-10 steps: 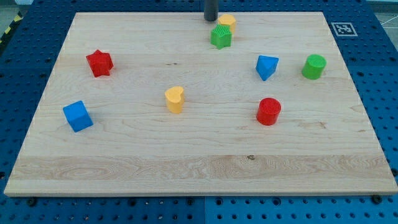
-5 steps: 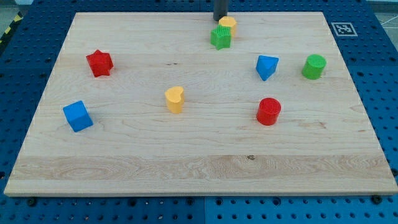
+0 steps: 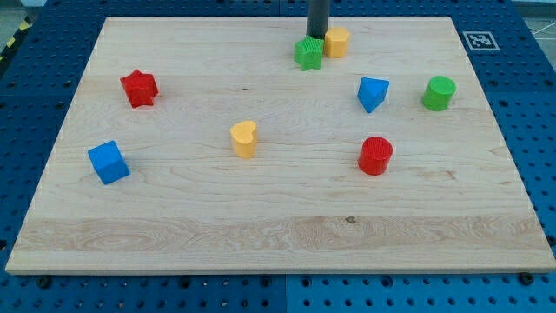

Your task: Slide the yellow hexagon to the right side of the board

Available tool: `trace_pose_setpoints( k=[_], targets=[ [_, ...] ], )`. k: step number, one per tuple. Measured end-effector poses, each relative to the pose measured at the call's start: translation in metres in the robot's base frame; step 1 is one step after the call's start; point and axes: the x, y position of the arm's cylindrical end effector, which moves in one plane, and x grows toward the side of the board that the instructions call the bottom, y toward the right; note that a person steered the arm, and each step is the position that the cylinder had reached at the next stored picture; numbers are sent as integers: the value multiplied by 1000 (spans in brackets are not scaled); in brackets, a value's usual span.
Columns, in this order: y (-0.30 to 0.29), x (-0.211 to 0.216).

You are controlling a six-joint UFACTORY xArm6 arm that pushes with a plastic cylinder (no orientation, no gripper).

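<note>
The yellow hexagon sits near the view's top edge of the wooden board, a little right of centre. My tip is just to its left, touching or nearly touching it. A green star-shaped block lies right below the tip and touches the hexagon's lower left side.
A blue block, a green cylinder and a red cylinder stand on the right half. A yellow heart-shaped block is near the middle. A red star and a blue cube are at the left.
My tip has moved right and slightly down along the top edge. The yellow hexagon has slid to the right by about one block width. The green star has hardly moved.
</note>
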Motion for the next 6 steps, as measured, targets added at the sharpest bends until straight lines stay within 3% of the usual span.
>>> trace_pose_setpoints(
  k=[3, 6],
  targets=[
    [-23, 12],
    [27, 15]
  ],
)
